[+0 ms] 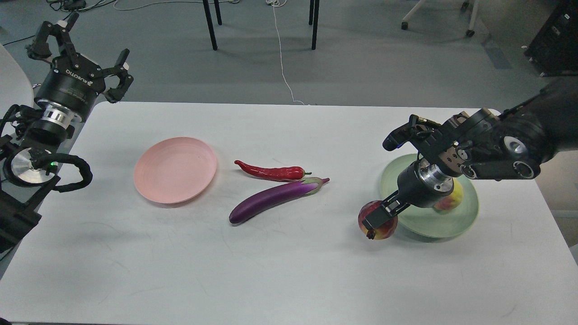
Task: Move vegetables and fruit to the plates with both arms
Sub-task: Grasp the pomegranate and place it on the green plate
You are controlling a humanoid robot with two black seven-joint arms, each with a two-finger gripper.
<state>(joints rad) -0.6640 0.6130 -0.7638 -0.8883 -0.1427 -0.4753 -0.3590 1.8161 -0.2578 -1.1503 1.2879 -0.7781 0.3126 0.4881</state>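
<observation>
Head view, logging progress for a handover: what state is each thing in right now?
Pomegranate: gripped, beside the green plate's rim.
Peach: on the green plate.
Pink plate: empty.
Chili: lying on the table.
Eggplant: lying on the table.
Right gripper: shut on the pomegranate.
Left gripper: open, empty.
</observation>
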